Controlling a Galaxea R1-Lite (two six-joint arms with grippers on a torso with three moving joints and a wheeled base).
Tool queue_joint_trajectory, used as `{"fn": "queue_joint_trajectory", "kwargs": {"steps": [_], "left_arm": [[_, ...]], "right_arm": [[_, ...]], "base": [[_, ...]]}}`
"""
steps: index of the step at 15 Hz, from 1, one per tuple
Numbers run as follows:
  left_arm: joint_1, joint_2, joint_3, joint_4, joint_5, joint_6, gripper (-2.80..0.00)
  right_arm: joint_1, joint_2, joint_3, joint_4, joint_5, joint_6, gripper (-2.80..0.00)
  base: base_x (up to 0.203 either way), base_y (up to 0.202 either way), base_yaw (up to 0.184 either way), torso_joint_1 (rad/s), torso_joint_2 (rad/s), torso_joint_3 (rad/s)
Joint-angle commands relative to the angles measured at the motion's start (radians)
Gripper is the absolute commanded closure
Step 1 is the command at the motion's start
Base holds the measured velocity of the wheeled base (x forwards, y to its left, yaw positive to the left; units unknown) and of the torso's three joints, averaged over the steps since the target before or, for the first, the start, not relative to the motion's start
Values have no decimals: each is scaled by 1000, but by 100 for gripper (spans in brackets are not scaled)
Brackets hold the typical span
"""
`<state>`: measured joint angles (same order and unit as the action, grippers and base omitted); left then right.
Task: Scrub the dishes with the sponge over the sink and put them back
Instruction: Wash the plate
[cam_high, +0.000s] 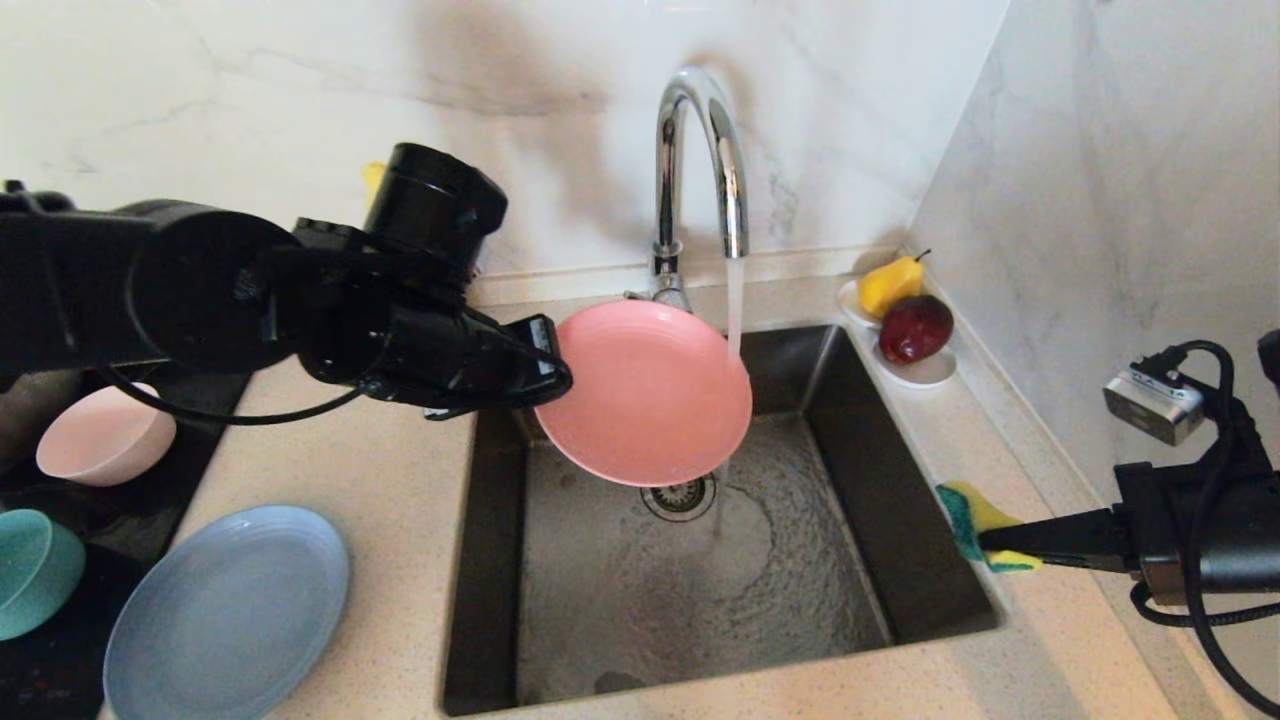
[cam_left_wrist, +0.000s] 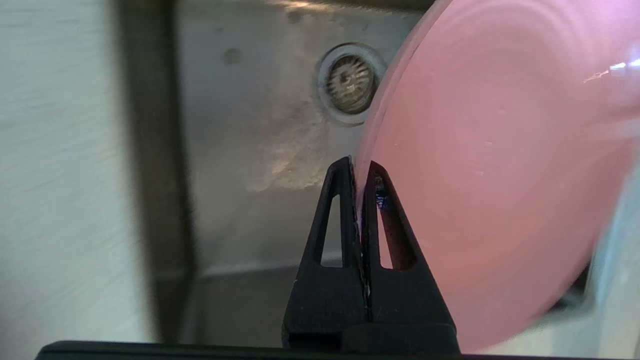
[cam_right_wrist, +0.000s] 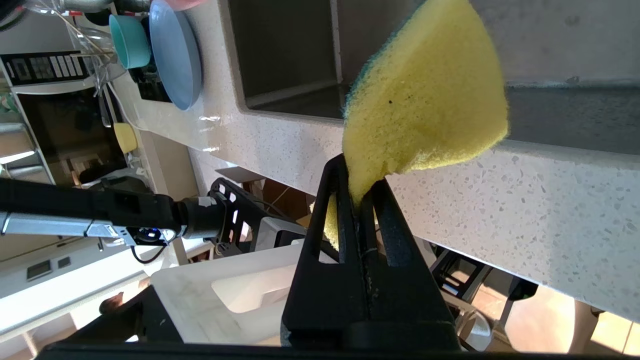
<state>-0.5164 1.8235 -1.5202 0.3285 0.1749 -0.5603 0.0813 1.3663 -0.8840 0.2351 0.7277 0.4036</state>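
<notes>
left gripper (cam_high: 552, 372) clamped on rim of salmon-pink plate (cam_high: 645, 393), plate tilted over sink (cam_high: 480, 560) under running tap (cam_high: 700, 170), right gripper (cam_high: 985, 545) pinching sponge (cam_high: 970, 520) at sink's right edge, other dishes on left counter

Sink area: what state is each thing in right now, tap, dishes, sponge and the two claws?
Tap: running.
Sink: wet, no dishes in it.
Salmon-pink plate: tilted, held over the sink, at the stream's edge.
Left gripper: shut on the plate's rim.
Sponge: pinched, by the sink's right edge.
Right gripper: shut on the sponge.
Pale pink bowl, teal bowl, light blue plate: resting left of the sink.
</notes>
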Motion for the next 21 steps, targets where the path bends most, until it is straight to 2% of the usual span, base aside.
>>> {"fn": "queue_joint_trajectory", "kwargs": {"steps": [1,5,7,11,14,16,19,21], "left_arm": [[-24,87,-3,-62,-2,-12,0],[-94,187,-19,-177,1,-17,0],[-127,230,-58,-187,4,-27,0],[-137,253,-69,-179,20,-39,0],[-121,249,-51,-138,150,-30,0],[-84,245,-46,-84,264,14,0],[-39,223,-45,-84,456,104,0],[-27,188,-44,-90,519,157,0]], "right_arm": [[0,-37,10,1,4,3,0],[0,-56,23,1,4,3,0],[-1,-62,29,1,3,3,0],[-2,-64,31,-2,4,1,0],[1,-53,28,-3,4,1,0],[7,-44,28,-5,4,1,0],[12,-31,32,-9,4,0,0],[14,-19,34,-10,4,-2,0]], "base": [[0,0,0,0,0,0],[0,0,0,0,0,0],[0,0,0,0,0,0],[0,0,0,0,0,0],[0,0,0,0,0,0],[0,0,0,0,0,0],[0,0,0,0,0,0],[0,0,0,0,0,0]]}}
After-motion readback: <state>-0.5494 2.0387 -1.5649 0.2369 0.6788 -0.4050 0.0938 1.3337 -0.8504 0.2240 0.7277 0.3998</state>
